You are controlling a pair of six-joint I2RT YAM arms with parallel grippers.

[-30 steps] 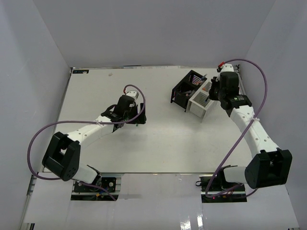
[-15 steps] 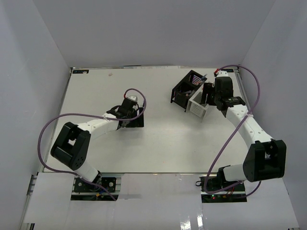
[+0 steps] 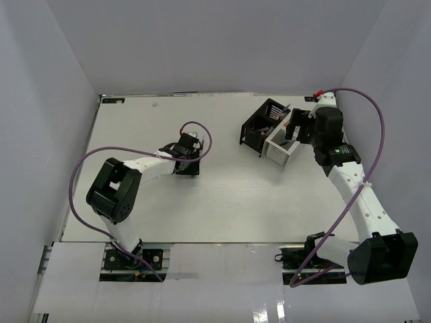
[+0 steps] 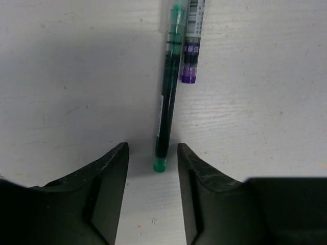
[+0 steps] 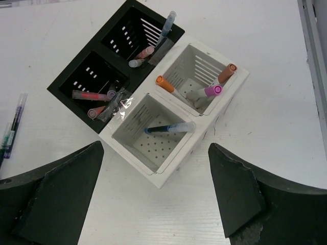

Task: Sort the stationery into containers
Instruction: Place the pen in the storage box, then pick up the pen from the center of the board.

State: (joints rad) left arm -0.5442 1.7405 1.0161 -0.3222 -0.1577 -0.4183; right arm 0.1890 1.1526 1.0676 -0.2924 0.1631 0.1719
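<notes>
**Closing In on a Green Pen**

The green pen (image 4: 166,104) lay flat on the table (image 4: 61,76), its near tip between the two fingers of the left end effector (image 4: 153,153). Bare table showed on either side of the barrel, so the jaws stood apart and gripped nothing. A purple-tipped pen (image 4: 191,46) lay just beside the green one along its far half, nearly parallel; I could not tell whether the two touched.

The pen looked light and stiff, a smooth round plastic barrel that would probably roll or skid under an uneven pinch. The fingers bracketed only its very end (a poor spot, to my eye). A grip there would likely let the long free end droop or swing, so a hold nearer the middle of the barrel seemed safer. The purple-tipped neighbour left little room on that side, though, and could easily be nudged or caught.

Well apart from these, toward the far right of the table, the white container (image 5: 184,150) and black container (image 5: 108,55) stood side by side and touching, each with two compartments. Both already held pens: orange- and pink-capped markers and a blue-inked pen in the white one, reddish and clear ones in the black. The right end effector (image 5: 156,145) hung over them with its fingers spread wide and nothing between them.
</notes>
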